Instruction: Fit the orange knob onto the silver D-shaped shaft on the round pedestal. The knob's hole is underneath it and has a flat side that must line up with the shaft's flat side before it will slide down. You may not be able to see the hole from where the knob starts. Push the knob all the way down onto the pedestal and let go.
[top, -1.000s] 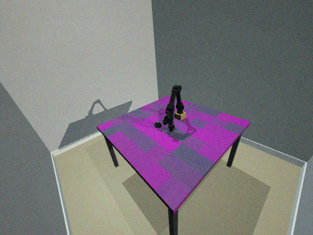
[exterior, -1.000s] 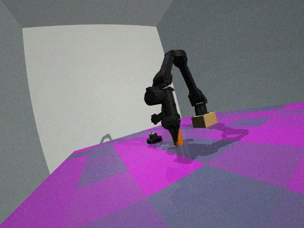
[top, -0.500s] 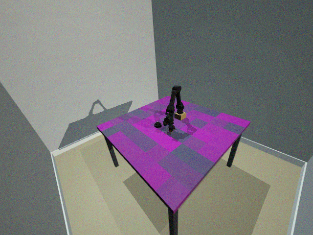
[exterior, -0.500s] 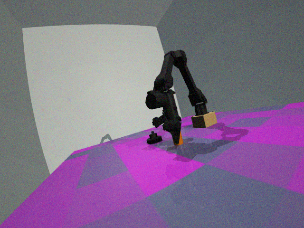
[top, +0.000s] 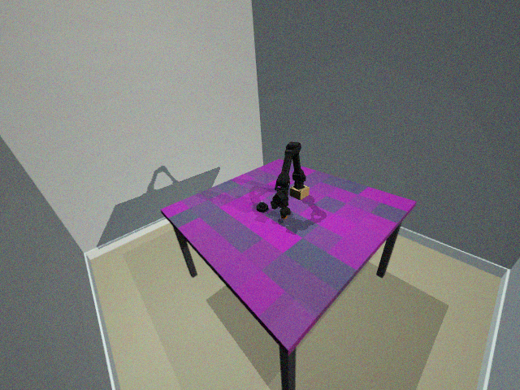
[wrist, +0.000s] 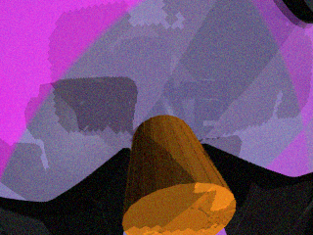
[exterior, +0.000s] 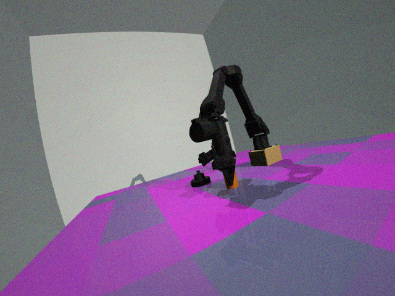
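The orange knob (top: pixel 285 217) (exterior: pixel 235 181) (wrist: pixel 166 171) stands upright on the table, its flat top nearest the wrist camera. My gripper (exterior: pixel 231 184) (wrist: pixel 165 153) is shut on the knob, one black finger on each side. The knob's underside and its hole are hidden. The round black pedestal (top: pixel 262 206) (exterior: pixel 200 182) stands apart from the knob, to its left in the top and exterior views; only its edge shows in the wrist view (wrist: pixel 300 9), at the top right corner. The shaft on top looks dark in the exterior view, and its flat side cannot be made out.
The arm's base sits on a tan block (top: pixel 301 192) (exterior: pixel 273 155) behind and right of the knob in the top and exterior views. The table (top: pixel 293 268) (exterior: pixel 223 229) has a magenta and grey-blue patchwork top, with the arm's shadows around the knob.
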